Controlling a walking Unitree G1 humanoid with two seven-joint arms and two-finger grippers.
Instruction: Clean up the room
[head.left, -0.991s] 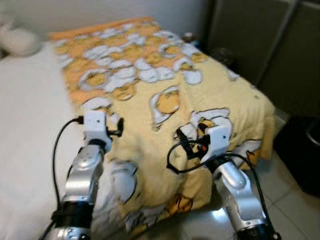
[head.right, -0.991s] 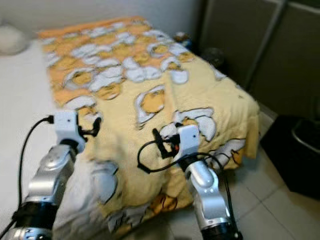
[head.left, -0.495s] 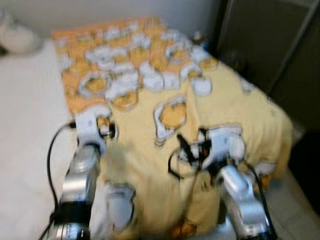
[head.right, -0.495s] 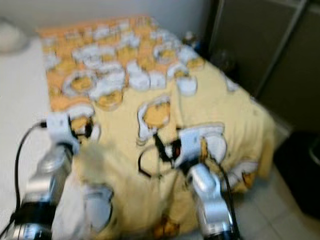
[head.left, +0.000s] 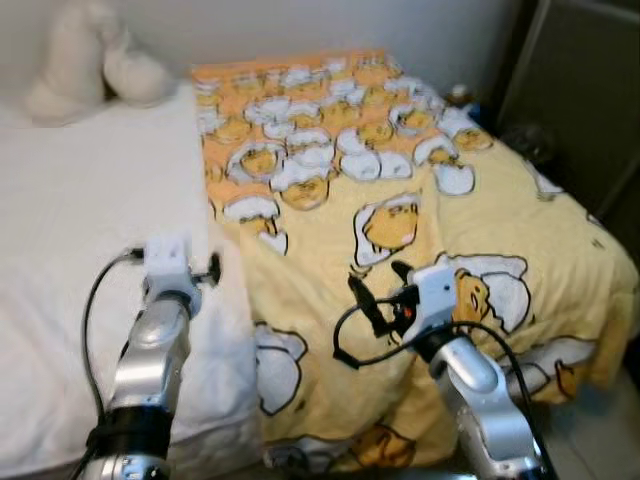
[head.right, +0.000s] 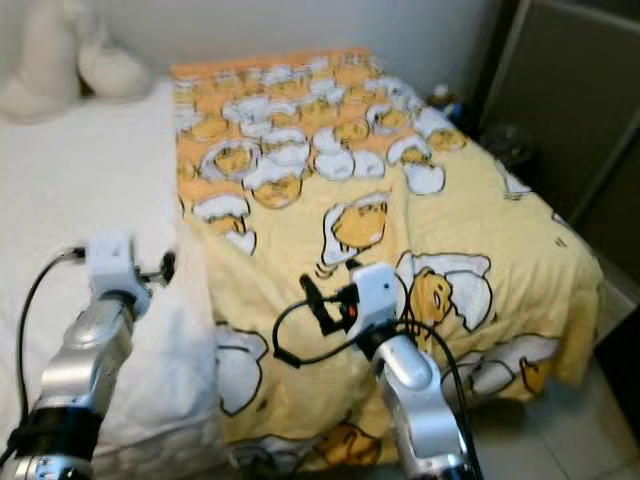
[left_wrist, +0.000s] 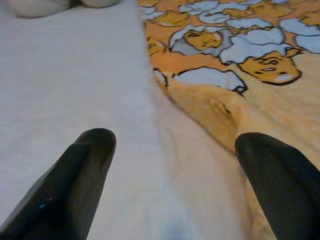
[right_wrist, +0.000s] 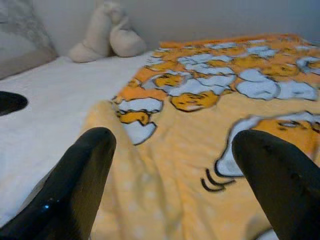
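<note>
A yellow blanket (head.left: 420, 200) printed with cartoon egg figures covers the right half of the bed and hangs over its foot. Bare white sheet (head.left: 90, 200) shows on the left half. My left gripper (left_wrist: 175, 140) hovers open just over the line where the blanket's left edge (left_wrist: 200, 95) meets the sheet, holding nothing. My right gripper (right_wrist: 173, 136) is open low above the blanket (right_wrist: 200, 150) near the foot of the bed, with nothing between its fingers. Both silver arms (head.left: 150, 350) reach forward from the foot of the bed.
White plush toys or pillows (head.left: 90, 60) lie at the head of the bed, top left. A dark cabinet (head.left: 590, 90) stands along the right side, with small items (head.left: 462, 95) in the gap beside it. Tiled floor (head.left: 610, 425) shows at bottom right.
The whole view has swung and sharpened. The blanket fold that bunched up beside my left arm now lies flatter to its right, and more white sheet shows around that arm.
</note>
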